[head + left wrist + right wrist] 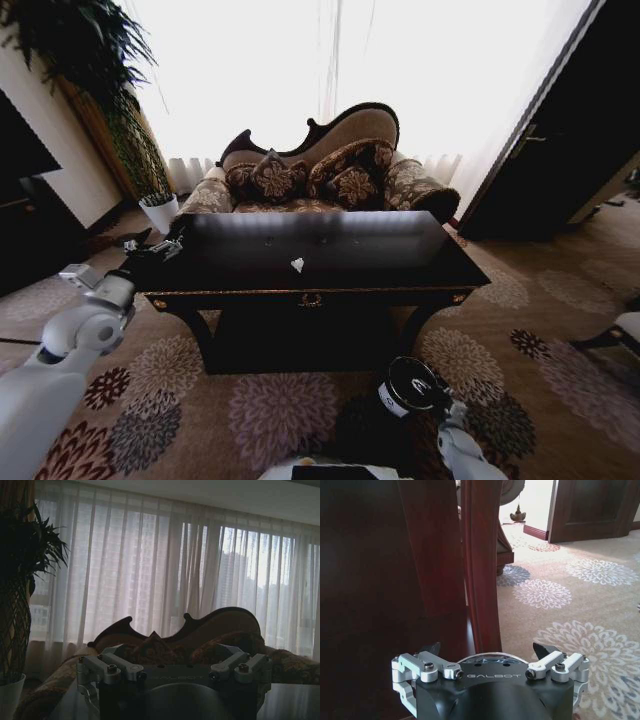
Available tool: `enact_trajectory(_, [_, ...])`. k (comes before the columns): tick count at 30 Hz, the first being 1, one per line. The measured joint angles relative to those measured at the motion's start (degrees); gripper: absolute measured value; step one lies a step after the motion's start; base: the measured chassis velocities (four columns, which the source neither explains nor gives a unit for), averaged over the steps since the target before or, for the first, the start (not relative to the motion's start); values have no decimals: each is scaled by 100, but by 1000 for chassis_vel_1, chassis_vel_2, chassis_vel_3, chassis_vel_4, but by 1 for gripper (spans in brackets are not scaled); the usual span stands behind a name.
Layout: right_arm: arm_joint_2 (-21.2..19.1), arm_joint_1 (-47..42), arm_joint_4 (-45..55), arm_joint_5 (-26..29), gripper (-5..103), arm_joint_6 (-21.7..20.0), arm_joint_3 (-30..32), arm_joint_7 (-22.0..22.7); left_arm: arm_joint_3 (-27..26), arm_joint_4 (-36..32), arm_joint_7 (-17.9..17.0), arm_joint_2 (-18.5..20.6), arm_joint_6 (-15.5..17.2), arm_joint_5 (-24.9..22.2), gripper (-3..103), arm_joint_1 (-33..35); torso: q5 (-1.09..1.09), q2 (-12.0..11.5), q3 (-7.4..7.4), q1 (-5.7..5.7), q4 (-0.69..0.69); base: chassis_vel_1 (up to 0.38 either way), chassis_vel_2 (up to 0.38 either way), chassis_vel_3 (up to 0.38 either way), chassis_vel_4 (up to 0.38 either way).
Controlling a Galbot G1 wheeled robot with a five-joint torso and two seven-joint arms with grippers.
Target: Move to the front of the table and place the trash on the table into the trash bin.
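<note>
While your left end effector [160, 245] hovers released at the desk's [400, 262] left corner, trash [297, 265] sits mid-desk.
Your right end effector [432, 392] is open beside the trash bin [408, 385] below the desk's front, likely ready to receive.

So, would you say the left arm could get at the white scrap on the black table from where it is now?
Probably yes: the left gripper sits at the table's left end, and bare tabletop lies between it and the white scrap.
</note>
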Motion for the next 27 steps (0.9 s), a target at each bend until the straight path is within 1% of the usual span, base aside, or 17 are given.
enact_trajectory(2, [13,-371,471,10,100,6,81,23,0,0,0,0,0,0,100,-1,-1,0,0,0,0,0,0,0,0])
enact_trajectory(4, [36,-663,832,-40,100,113,184,10,0,0,0,0,0,0,100,0,0,0,0,0,-2,0,0,0,0])
enact_trajectory(5, [36,-663,832,-40,100,113,184,10,0,0,0,0,0,0,100,0,0,0,0,0,-2,0,0,0,0])
enact_trajectory(9, [46,-1412,1707,21,100,333,502,-95,0,0,0,0,0,0,100,0,-1,0,0,-1,0,0,0,0,0])
enact_trajectory(10, [46,-1412,1707,21,100,333,502,-95,0,0,0,0,0,0,100,0,-1,0,0,-1,0,0,0,0,0])
enact_trajectory(14, [192,-2285,2559,134,100,635,807,-515,0,0,0,0,0,0,100,0,-1,0,0,-1,-1,0,0,0,0])
enact_trajectory(16, [302,-2659,2972,167,100,719,907,-632,0,0,0,0,0,0,100,0,0,0,0,-1,-3,0,0,0,0])
enact_trajectory(17, [302,-2659,2972,167,100,719,907,-632,0,0,0,0,0,0,100,0,0,0,0,-1,-3,0,0,0,0])
enact_trajectory(21, [474,-3317,4112,190,100,765,1139,-662,0,0,0,0,0,0,100,0,-1,1,0,-1,0,0,0,0,0])
enact_trajectory(22, [474,-3317,4112,190,100,765,1139,-662,0,0,0,0,0,0,100,0,-1,1,0,-1,0,0,0,0,0])
enact_trajectory(25, [586,-3729,4907,189,100,802,1329,-556,0,0,0,0,0,0,100,0,-1,0,0,-1,0,0,0,0,0])
enact_trajectory(27, [618,-3833,5075,186,100,808,1364,-530,0,0,0,0,0,0,100,0,-2,0,0,-1,0,0,0,0,0])
